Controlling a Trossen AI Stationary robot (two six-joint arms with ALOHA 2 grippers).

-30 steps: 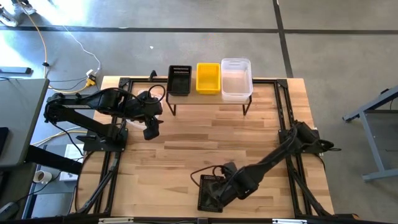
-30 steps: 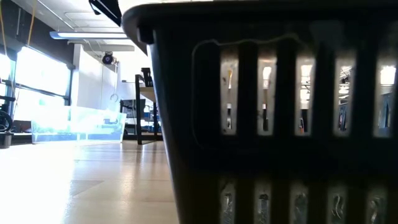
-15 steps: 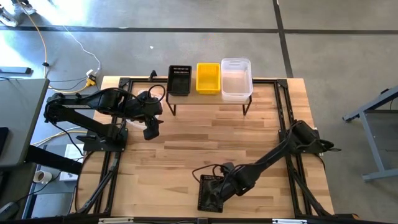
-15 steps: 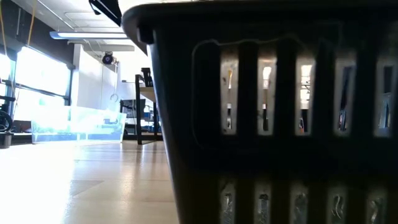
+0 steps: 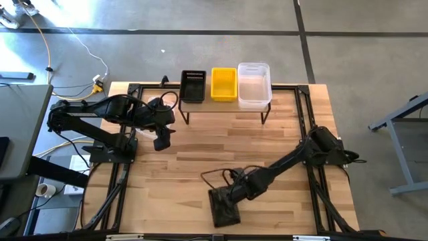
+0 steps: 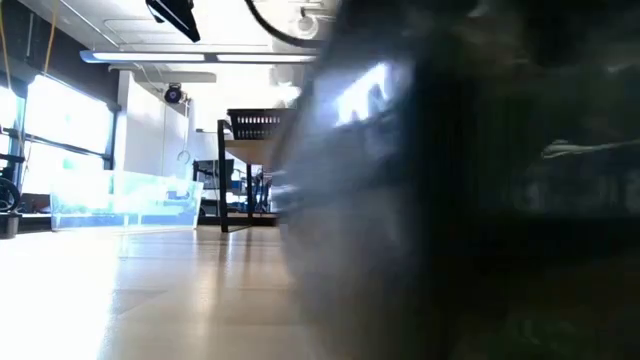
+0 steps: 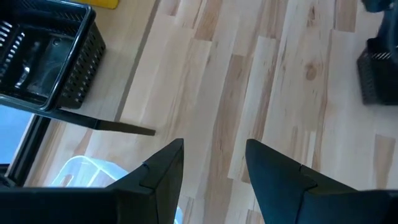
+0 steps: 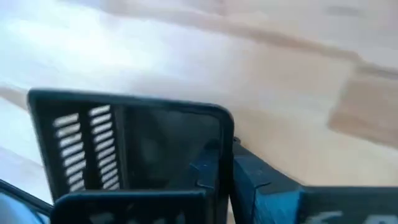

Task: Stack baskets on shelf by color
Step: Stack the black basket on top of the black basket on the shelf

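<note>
On the shelf [image 5: 224,106] at the table's far edge stand a black basket [image 5: 192,86], a yellow basket [image 5: 224,84] and a clear basket [image 5: 254,84] in a row. Another black basket [image 5: 225,207] sits near the table's front edge, looking tilted, and blurs large in the low view [image 6: 470,200]. My right gripper [image 5: 231,195] is down at its far end, shut on its rim [image 8: 227,165]. My left gripper [image 5: 162,140] hangs open above the table's left part [image 7: 211,168], holding nothing. My right gripper holds the near black basket by the rim of one wall, close to a corner [image 8: 225,127]. One finger [image 8: 211,171] is inside the basket and the other [image 8: 255,183] outside, pinching the wall. The fingers come steeply from above. How much of the basket still rests on the table I cannot tell.
A clear translucent thing [image 7: 81,177] lies below my left gripper and shows at the left in the low view [image 6: 120,198]. Black frame rails [image 5: 304,134] run along the table's sides. Bare wood [image 5: 221,147] lies between the shelf and the near basket.
My right gripper has come down onto the near black basket's far end. The basket has shifted and tipped: from above its mesh floor no longer shows, and in the low view its slotted wall has blurred and moved aside, uncovering the shelf behind.
</note>
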